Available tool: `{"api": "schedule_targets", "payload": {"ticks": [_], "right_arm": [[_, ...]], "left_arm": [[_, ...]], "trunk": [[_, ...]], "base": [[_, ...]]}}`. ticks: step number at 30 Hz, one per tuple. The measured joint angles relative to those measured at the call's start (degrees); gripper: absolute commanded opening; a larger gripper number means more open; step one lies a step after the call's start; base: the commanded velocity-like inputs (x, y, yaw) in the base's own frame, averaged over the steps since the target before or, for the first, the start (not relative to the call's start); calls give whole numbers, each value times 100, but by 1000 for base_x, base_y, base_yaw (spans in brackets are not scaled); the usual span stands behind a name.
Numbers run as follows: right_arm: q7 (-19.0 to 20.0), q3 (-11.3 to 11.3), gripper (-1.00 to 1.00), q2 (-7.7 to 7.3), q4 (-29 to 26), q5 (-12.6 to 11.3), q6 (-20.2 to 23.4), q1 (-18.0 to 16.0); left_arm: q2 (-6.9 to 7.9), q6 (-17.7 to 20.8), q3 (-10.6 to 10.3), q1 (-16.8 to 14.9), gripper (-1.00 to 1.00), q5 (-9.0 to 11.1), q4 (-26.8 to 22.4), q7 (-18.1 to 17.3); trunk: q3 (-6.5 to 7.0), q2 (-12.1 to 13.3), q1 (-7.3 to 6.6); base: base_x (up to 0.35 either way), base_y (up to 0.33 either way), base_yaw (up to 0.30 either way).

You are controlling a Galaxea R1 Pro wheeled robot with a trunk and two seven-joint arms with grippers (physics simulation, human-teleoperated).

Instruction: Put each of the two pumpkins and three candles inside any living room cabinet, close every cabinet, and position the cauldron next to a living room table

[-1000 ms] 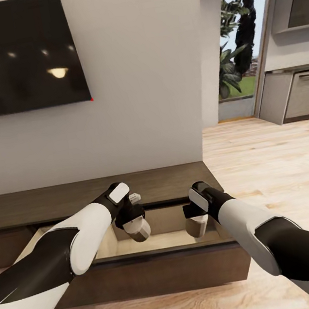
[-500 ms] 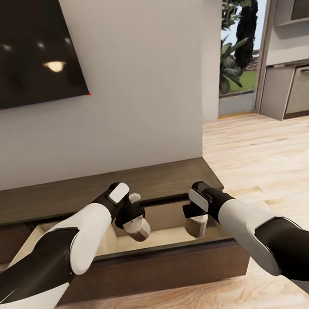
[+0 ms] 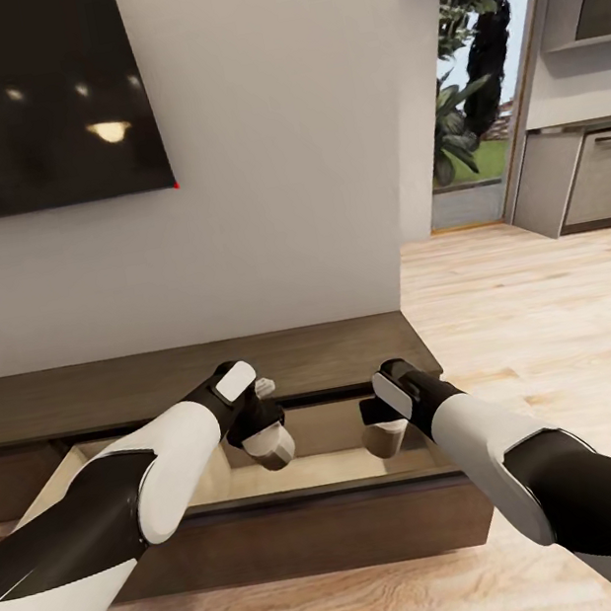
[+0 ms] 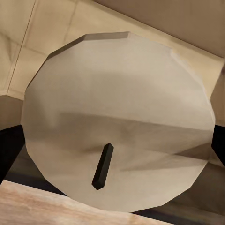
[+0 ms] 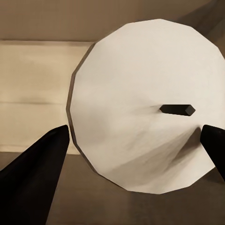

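Leftmost, the left gripper (image 3: 270,442) is clamped on a stubby grey candle (image 3: 272,446) over the open pale-tan drawer (image 3: 325,470) of the long dark-brown wooden cabinet (image 3: 178,380). Just right of it, the right gripper (image 3: 381,435) grips a second short grey candle (image 3: 379,440) above the same drawer's right end.
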Motion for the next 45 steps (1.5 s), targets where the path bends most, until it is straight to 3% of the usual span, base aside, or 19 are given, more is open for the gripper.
{"api": "schedule_targets", "payload": {"ticks": [4, 11, 15, 20, 24, 28, 45], "right_arm": [[-8, 7, -100, 0, 2, -16, -10, 0], [50, 11, -100, 0, -3, -2, -102, 0], [78, 8, -100, 0, -8, -2, -146, 0], [87, 4, -100, 0, -1, 0, -153, 0], [88, 3, -100, 0, 0, 0, -154, 0], [87, -4, -100, 0, 1, 0, -154, 4], [88, 3, -100, 0, 0, 1, -152, 9]], "left_arm": [[0, -2, 5, 9, -100, 3, 3, 1], [0, -8, 3, 10, -100, 3, 3, -45], [0, -43, 24, 12, -100, -11, -3, -488], [0, -208, -5, 13, -100, -398, -1, -712], [0, -396, -5, 15, -100, -571, 0, -944], [0, -429, -10, 20, -100, -605, 5, -1105], [0, -630, -4, 306, -100, -618, 5, -1123]], "trunk": [[-66, -3, 8], [-66, -4, 8], [-66, -4, 8], [-66, -4, 8], [-66, -4, 8], [-67, -4, 8], [-67, -4, 8]], "base": [[0, 0, 0], [0, 0, 0], [0, 0, 0], [0, 0, 0], [0, 0, 0], [0, 0, 0], [0, 0, 0]]}}
